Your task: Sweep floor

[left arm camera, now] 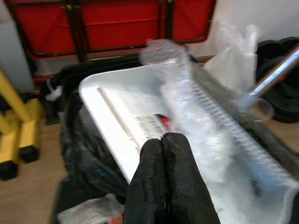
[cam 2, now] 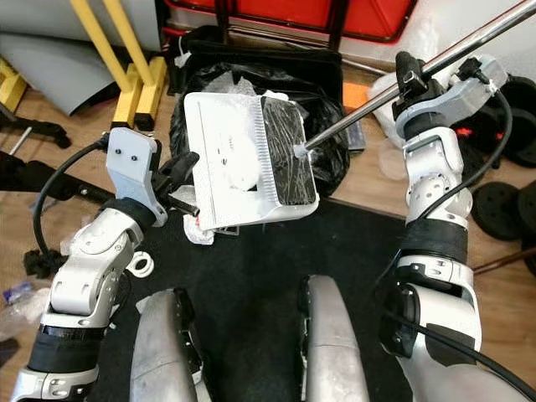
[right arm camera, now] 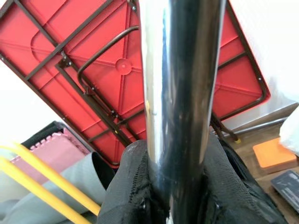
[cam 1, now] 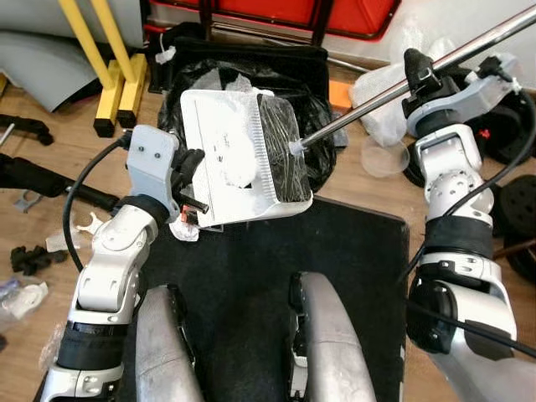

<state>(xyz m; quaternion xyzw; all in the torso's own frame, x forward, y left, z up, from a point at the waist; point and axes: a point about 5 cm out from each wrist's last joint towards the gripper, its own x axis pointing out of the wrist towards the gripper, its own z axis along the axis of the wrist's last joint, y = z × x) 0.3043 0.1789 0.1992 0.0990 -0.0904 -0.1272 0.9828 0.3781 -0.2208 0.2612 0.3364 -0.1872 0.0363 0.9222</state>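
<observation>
One white dustpan point(cam 1: 230, 159), one metal broom pole point(cam 1: 402, 84), one black rubbish bag point(cam 1: 314, 92), two yellow posts point(cam 1: 96, 38), one black mat point(cam 1: 251, 301).

My white plastic dustpan point(cam 1: 239, 159) hides much of the black rubbish bag point(cam 1: 314, 84) behind it; my shiny metal broom pole point(cam 1: 435, 65) runs beyond the frame.

A red folded table point(right arm camera: 117, 65) leans beside yellow legs point(cam 1: 109, 63), near black weight plates point(cam 2: 502, 209).
</observation>
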